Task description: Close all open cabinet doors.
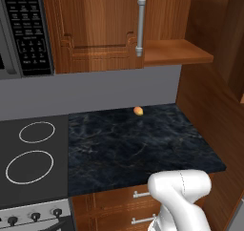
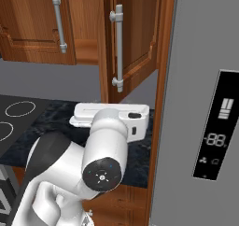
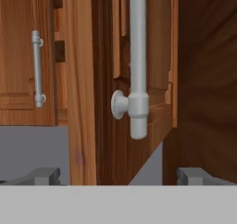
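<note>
- Task status: judged incomplete. The right cabinet door (image 2: pixel 135 38) stands swung out from the wall cabinet, roughly edge-on to the base cameras, next to the grey refrigerator (image 2: pixel 200 103). The left cabinet door (image 2: pixel 32 29) lies flush with the cabinet front and appears shut. One door is left to close, as far as these views show.
- Cabinet interior: an exposed wooden shelf (image 1: pixel 176 51) to the right of the closed door confirms that this compartment is uncovered.
- Open door, position: it hangs above the right end of the dark marble surface (image 1: pixel 138 149), between the closed door and the refrigerator side panel.
- Open door, orientation: the long axis is vertical. The panel face points sideways, away from the closed door, not out into the room; its free edge points toward the robot.
- Bar handle (image 3: pixel 137 61): a long silver bar, vertical, parallel to the door's long axis; its lower mount and end sit centre-frame in the hand view.
- Claw (image 3: pixel 120 177): the jaws stand wide apart and hold nothing. Both tips are below the handle's lower end and clear of the door; no contact is visible.
- Small item: an orange-yellow fruit (image 1: pixel 138 111) rests at the back of the surface, near the wall. It is not part of the task.
</note>
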You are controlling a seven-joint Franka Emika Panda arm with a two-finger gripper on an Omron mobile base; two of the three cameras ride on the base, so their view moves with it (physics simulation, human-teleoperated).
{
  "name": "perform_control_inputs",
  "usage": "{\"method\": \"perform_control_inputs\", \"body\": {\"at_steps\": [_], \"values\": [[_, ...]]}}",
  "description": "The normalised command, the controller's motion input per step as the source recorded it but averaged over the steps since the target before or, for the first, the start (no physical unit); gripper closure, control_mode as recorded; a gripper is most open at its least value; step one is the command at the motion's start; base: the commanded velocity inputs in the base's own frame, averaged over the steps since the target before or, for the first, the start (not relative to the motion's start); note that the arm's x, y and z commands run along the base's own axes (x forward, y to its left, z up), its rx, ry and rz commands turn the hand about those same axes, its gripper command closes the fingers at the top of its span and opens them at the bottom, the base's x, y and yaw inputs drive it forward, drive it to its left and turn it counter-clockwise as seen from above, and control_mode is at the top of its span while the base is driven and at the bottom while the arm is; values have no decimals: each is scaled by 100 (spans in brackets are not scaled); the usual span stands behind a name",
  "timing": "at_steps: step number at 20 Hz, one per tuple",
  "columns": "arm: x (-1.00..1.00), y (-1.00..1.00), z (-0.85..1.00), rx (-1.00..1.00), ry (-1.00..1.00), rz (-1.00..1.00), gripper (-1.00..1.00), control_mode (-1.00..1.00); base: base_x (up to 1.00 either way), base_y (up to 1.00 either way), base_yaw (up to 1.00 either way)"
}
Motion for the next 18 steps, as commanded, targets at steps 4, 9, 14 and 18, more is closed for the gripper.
{"method": "perform_control_inputs", "body": {"at_steps": [4, 9, 14, 18], "values": [[40, -1, -11, 1, 0, 0, -100, -100, 0, 0, 0], [68, 0, -11, 0, 0, 0, -100, -100, 0, 0, 0], [77, 0, -4, 0, 0, 0, -100, -100, 0, 0, 0], [76, 3, -6, 0, 0, 0, -100, -100, 0, 0, 0]]}}
